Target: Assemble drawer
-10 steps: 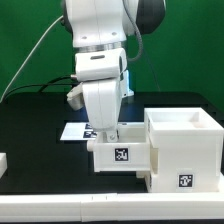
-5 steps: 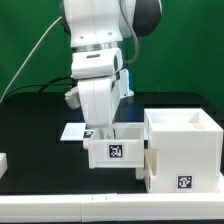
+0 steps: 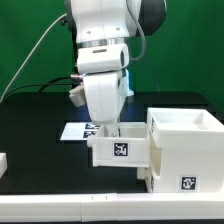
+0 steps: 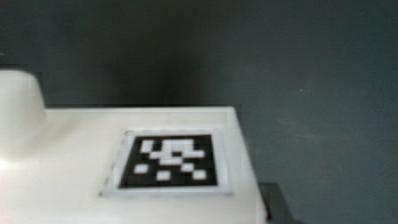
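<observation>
While the end effector [image 3: 111, 131] sits down in the small tray [image 3: 121, 151] beside the casing [image 3: 186, 150], grip state unclear: keep tray square, slide level into casing.

fingers [image 3: 108, 133]: tips hidden inside tray [image 3: 121, 151] | wrist view: blurred

On the surface [image 3: 30, 125], the casing [image 3: 186, 150] stands at 4 o'clock in the exterior view; a tray [image 3: 120, 150] touches its 9 o'clock side, the marker board [image 3: 72, 131] lies behind the tray, toward 10 o'clock
</observation>
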Robot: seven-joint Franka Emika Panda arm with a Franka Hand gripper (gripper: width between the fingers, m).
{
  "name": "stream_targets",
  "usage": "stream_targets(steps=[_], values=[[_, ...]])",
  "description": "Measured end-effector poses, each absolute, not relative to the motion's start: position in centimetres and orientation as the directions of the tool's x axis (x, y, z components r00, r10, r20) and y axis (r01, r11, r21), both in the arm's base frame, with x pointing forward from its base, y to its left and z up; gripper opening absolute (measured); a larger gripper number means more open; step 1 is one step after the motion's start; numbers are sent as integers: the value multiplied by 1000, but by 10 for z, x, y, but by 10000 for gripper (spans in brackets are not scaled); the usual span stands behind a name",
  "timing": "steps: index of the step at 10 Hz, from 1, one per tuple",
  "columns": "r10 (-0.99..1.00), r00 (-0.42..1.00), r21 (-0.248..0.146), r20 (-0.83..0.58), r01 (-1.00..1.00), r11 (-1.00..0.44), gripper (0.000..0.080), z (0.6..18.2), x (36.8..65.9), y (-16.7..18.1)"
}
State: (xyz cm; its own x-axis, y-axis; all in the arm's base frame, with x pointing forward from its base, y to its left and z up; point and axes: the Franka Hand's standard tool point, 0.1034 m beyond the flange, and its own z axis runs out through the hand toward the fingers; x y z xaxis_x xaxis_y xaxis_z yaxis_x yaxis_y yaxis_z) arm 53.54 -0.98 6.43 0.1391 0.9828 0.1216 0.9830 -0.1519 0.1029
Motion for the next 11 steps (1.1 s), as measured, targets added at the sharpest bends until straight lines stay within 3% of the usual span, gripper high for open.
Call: stream_targets(steps=[9, 11], values=[[985, 121, 95, 119, 987, -133, 38, 60, 543, -13], [987, 109, 76, 118, 990, -118, 38, 59, 550, -16]])
